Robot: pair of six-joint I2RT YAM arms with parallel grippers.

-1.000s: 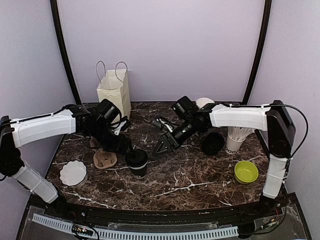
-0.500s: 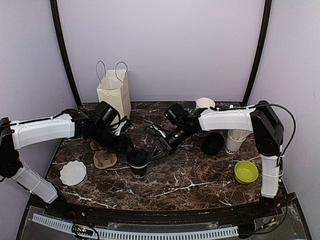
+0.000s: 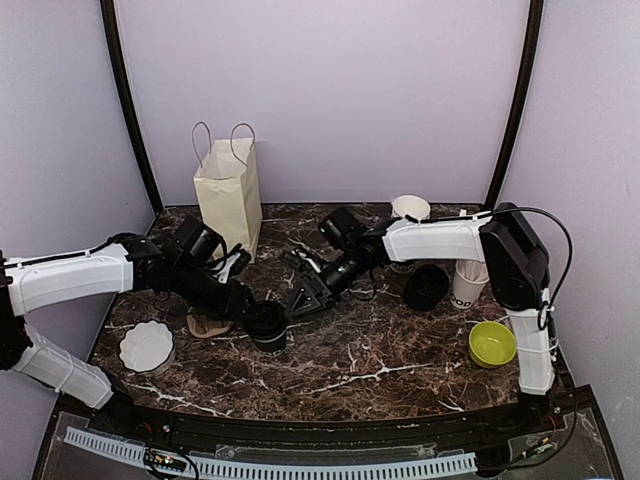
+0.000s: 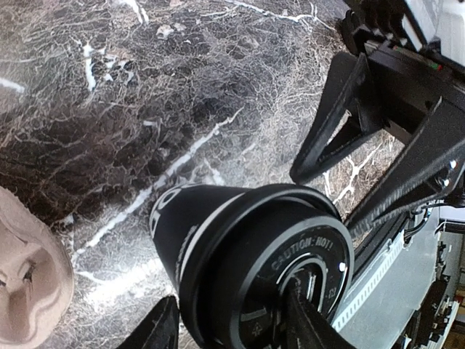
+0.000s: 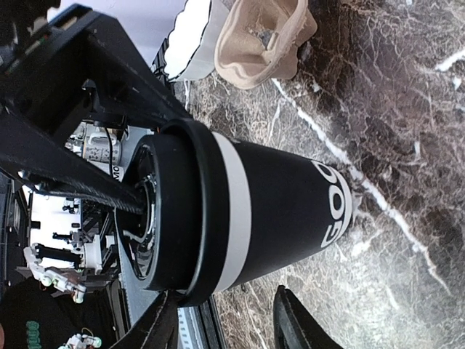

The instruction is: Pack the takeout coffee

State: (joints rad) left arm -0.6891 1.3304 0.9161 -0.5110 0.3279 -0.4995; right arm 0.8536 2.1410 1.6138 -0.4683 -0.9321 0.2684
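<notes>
One takeout coffee cup (image 3: pixel 267 326) with a black lid stands on the marble table (image 3: pixel 380 360) between the two arms. In the left wrist view the cup (image 4: pixel 218 233) fills the lower middle of the frame. My left gripper (image 4: pixel 229 320) straddles the lid's rim: one finger lies over the lid's top and the other stands beside the wall with a small gap. From the other side my right gripper (image 5: pixel 225 313) stands open. Its left fingertip touches the lid's edge of the cup (image 5: pixel 276 211), and its right finger stays off the cup. In the top view both grippers (image 3: pixel 250 308) (image 3: pixel 298 300) flank the cup.
A cream paper bag (image 3: pixel 228 185) stands at the back left. A tan cup carrier (image 3: pixel 205 326) and a white fluted dish (image 3: pixel 147 345) lie left of the cup. Right of centre are another black-lidded cup (image 3: pixel 426 287), a cup of white sticks (image 3: pixel 468 280), a green bowl (image 3: pixel 492 343) and an open white cup (image 3: pixel 410 208).
Both arms have moved in on the cup, the right one from the far right. Both pairs of jaws have narrowed. The cup has shifted slightly to the left.
</notes>
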